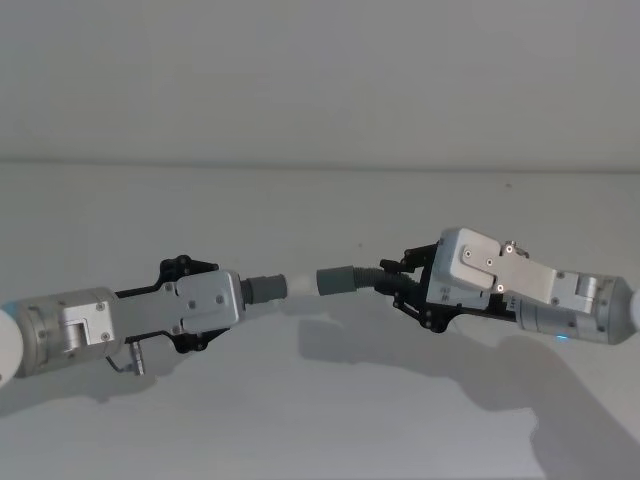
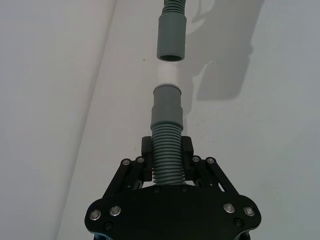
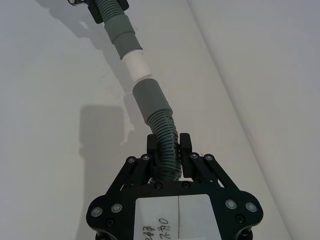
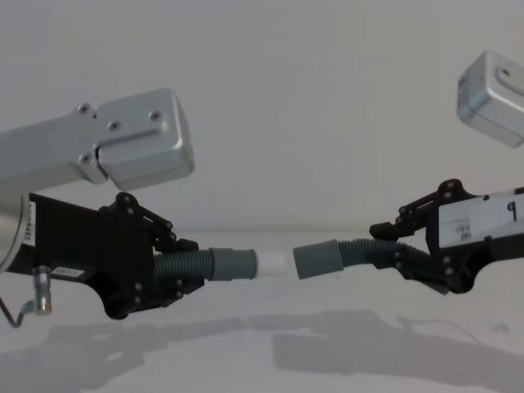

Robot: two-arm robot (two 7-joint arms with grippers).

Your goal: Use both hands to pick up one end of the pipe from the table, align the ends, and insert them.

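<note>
While both hose pieces hang in the air above the table (image 1: 320, 420), their ends face each other near the middle of the head view, close together but not joined. The left hose piece (image 4: 184, 268) ends in a smooth grey cuff (image 4: 233, 264) with a narrower white tip (image 4: 274, 264) sticking out toward the other piece. The right hose piece (image 4: 360, 250) ends in a wider grey cuff (image 4: 318, 259) whose open mouth points at that tip. In the chest view the white tip reaches just up to the mouth of the right cuff, and the right cuff sits slightly tilted against the line of the left one. In the left wrist view a small gap shows between tip and open mouth; in the right wrist view the two look nearly touching, so I cannot tell whether the tip has entered.

The left gripper (image 2: 166, 150) is clamped on the corrugated part of its piece, just behind the cuff. The right gripper (image 3: 169, 145), which carries a white label (image 3: 177, 220), grips the ribbed part of the other piece the same way. Soft shadows of both arms lie on the white table below.
</note>
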